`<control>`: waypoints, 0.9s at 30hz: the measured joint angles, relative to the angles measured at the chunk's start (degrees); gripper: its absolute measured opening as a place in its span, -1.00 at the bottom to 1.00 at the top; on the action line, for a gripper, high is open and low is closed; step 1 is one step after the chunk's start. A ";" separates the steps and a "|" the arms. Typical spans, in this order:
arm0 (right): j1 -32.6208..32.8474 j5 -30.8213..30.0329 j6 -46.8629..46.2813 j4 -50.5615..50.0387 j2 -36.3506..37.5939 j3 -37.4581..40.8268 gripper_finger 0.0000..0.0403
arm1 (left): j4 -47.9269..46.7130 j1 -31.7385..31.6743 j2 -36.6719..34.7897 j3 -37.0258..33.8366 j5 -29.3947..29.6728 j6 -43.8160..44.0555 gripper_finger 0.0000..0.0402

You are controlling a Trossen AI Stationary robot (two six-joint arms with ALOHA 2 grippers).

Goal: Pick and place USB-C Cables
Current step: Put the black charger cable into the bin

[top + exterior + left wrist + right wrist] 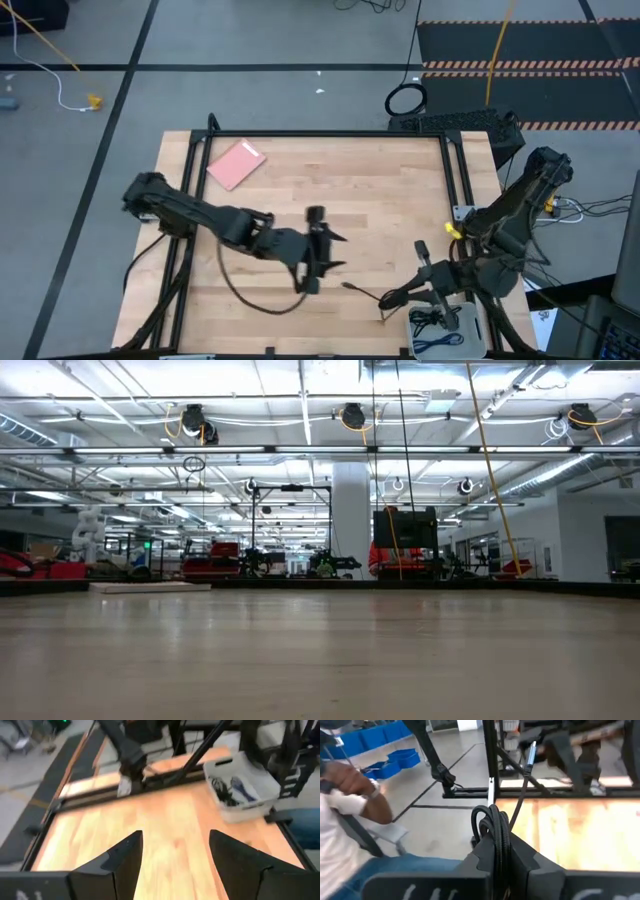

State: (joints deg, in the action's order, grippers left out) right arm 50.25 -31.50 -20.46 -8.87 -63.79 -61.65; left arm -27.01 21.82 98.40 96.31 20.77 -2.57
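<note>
No readable text, labels or numbers appear in any view. Pale marks on the wrist mounts are too blurred to read.

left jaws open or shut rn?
Open. The left gripper shows its two fingers spread wide in its wrist view, bare table between them and nothing held.

My worktop looks like pale, smooth wood planks. The bin at 5 o'clock seems white plastic; my right pincer's cable looks braided.

pink pad, white bin, wooden table
</note>
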 joint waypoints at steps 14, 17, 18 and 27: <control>5.74 0.03 -18.64 -22.45 -1.79 -19.08 -0.94 | -17.50 11.11 -1.95 -6.25 7.96 14.80 -0.18; 6.97 0.08 -22.08 -26.51 -2.64 -21.76 -0.94 | -17.21 12.48 -2.08 -9.13 7.96 16.75 -0.20; 7.37 0.04 -22.97 -27.60 -2.79 -22.24 -0.94 | -17.06 12.70 -2.08 -10.23 7.94 17.70 -0.20; 10.40 -0.19 -33.73 -36.37 -5.76 -22.34 -0.94 | -15.26 12.94 -2.02 -16.49 7.92 23.01 -0.20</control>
State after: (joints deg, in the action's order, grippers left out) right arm 60.65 -31.68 -54.19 -45.25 -69.55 -83.99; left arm -42.27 34.76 96.38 79.83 28.69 20.45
